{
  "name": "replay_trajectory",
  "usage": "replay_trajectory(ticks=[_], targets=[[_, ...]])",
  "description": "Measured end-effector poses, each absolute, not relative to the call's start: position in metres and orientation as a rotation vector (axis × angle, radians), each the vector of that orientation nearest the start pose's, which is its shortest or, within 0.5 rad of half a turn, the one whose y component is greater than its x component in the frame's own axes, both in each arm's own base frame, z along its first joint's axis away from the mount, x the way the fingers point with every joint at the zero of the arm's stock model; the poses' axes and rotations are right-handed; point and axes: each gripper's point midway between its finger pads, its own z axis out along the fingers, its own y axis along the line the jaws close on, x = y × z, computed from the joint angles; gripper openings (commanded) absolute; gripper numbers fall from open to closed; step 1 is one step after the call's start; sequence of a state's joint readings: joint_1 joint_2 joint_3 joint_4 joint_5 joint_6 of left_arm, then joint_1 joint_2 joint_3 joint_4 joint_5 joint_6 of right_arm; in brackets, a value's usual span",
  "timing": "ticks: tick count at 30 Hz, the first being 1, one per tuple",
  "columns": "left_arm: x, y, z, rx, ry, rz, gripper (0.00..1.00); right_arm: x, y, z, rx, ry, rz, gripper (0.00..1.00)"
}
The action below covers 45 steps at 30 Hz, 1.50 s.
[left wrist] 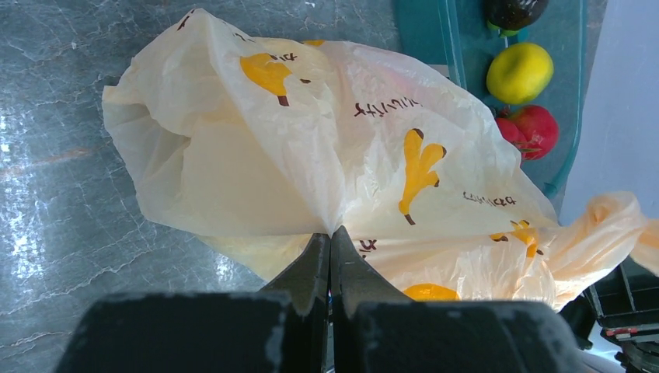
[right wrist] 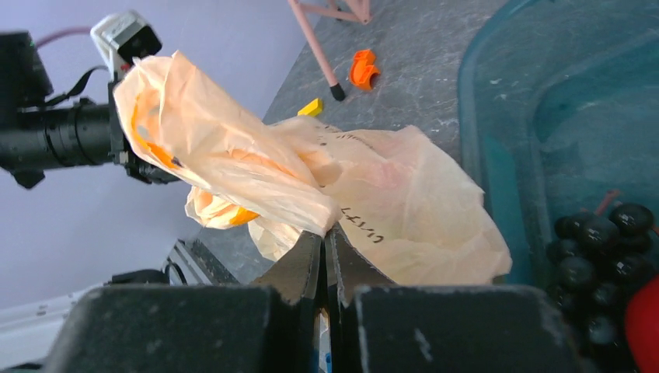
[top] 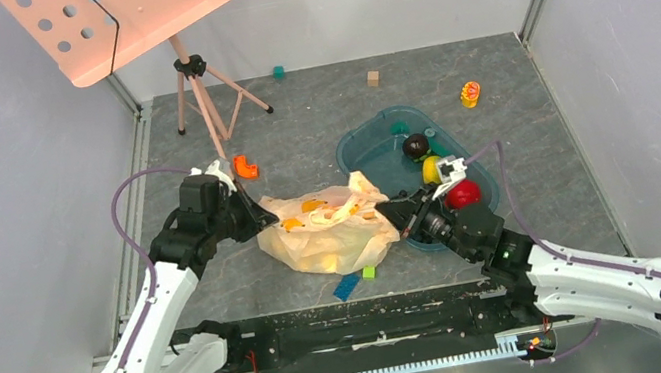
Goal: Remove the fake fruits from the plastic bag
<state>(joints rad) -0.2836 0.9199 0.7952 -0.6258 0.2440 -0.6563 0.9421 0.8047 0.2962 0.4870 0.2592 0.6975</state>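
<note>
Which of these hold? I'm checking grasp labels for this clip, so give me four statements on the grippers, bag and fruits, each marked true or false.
1. The left gripper and the right gripper are each shut on the plastic bag. True.
2. The lemon lies inside the bag. False: it lies in the teal tray.
3. The red apple lies in the tray, next to the lemon. True.
4. The orange piece lies in the tray. False: it lies on the table near the foot of the pink stand, left of the bag.
</note>
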Motion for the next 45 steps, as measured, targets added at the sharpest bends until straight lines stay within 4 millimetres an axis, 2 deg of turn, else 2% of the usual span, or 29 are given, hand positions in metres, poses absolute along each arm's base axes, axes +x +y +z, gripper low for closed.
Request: replay_trajectory(ticks=[4,7,9,11,13,14,16,18,21,23,25,27,31,34,39,45], targets=[[0.233,-0.137,0.165,-0.324,2.396,-0.732,0.04,0.211,0.241,0.194,0.11,1.697,1.046,0.0],[0.233,-0.136,0.165,-0.316,2.396,-0.726,0.38,0.213,0.238,0.191,0.133,1.702,1.036,0.0],[0.235,-0.13,0.162,-0.298,2.395,-0.683,0.66,0.217,0.233,0.189,0.145,1.701,1.005,0.0],[0.235,-0.126,0.161,-0.277,2.396,-0.659,0.78,0.221,0.23,0.186,0.148,1.706,0.973,0.0],[0.234,-0.124,0.165,-0.25,2.389,-0.653,0.96,0.224,0.23,0.183,0.139,1.714,0.949,0.0],[0.234,-0.125,0.17,-0.223,2.374,-0.655,0.99,0.225,0.231,0.182,0.132,1.719,0.941,0.0],[0.234,-0.128,0.19,-0.164,2.317,-0.671,1.0,0.227,0.233,0.183,0.12,1.723,0.928,0.0],[0.232,-0.136,0.221,-0.074,2.222,-0.707,1.0,0.229,0.236,0.188,0.106,1.722,0.924,0.0],[0.222,-0.155,0.265,0.084,2.082,-0.749,1.0,0.232,0.244,0.198,0.072,1.724,0.925,0.0],[0.216,-0.169,0.287,0.196,1.999,-0.744,1.0,0.236,0.253,0.209,0.038,1.734,0.929,0.0],[0.203,-0.188,0.292,0.303,1.967,-0.765,1.0,0.24,0.265,0.223,-0.004,1.738,0.95,0.0],[0.194,-0.203,0.292,0.41,1.928,-0.748,1.0,0.243,0.28,0.239,-0.069,1.736,0.994,0.0],[0.189,-0.211,0.28,0.522,1.895,-0.693,1.0,0.24,0.303,0.257,-0.18,1.729,1.076,0.0],[0.191,-0.213,0.273,0.578,1.876,-0.637,1.0,0.234,0.313,0.257,-0.249,1.739,1.128,0.0],[0.201,-0.219,0.263,0.656,1.859,-0.501,1.0,0.224,0.319,0.254,-0.307,1.751,1.178,0.0],[0.211,-0.234,0.235,0.783,1.878,-0.287,1.0,0.219,0.321,0.255,-0.341,1.752,1.21,0.0]])
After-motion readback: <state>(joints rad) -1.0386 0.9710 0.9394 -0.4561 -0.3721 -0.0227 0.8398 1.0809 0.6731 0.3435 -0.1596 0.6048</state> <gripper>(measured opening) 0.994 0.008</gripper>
